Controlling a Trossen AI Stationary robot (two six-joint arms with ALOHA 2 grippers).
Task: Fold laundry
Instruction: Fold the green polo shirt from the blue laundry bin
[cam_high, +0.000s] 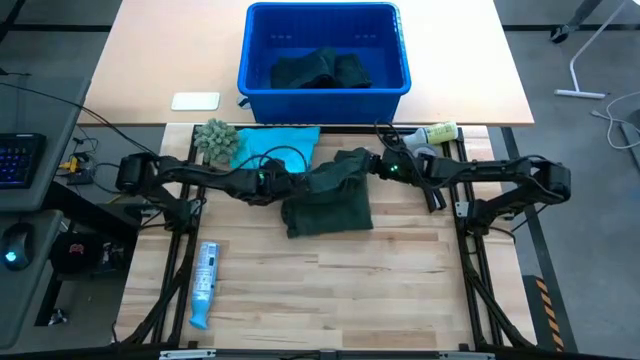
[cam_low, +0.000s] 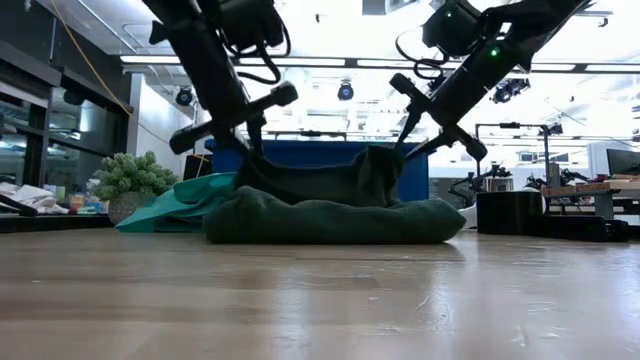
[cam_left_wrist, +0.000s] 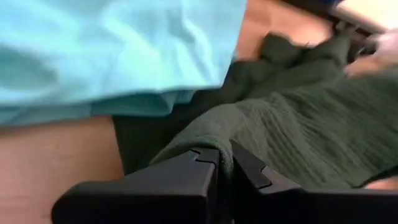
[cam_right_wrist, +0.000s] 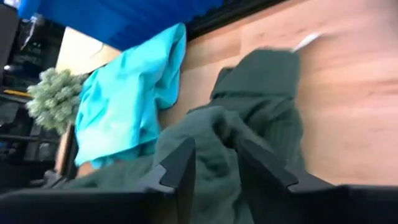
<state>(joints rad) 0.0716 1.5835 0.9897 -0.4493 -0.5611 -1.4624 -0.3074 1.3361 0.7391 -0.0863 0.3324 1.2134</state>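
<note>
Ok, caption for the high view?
Both arms meet over a crumpled dark green cloth garment; left gripper pinches its edge, turquoise shirt lying behind.

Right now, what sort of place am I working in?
Most likely a robotics lab, not a home. The wooden table sits in a metal frame, a keyboard lies beside it, and ceiling lights and more equipment benches fill the room behind.

The light wooden slatted table carries a folded dark green cloth garment lying directly under and between the left gripper and the right gripper. A bright turquoise cloth garment lies flat just beyond the left gripper, touching the green one. A grey-green potted plant sits beside the turquoise piece, farther from the right gripper. A blue-and-white plastic tube lies well apart from both grippers, near the table's front edge on the left arm's side.
</note>
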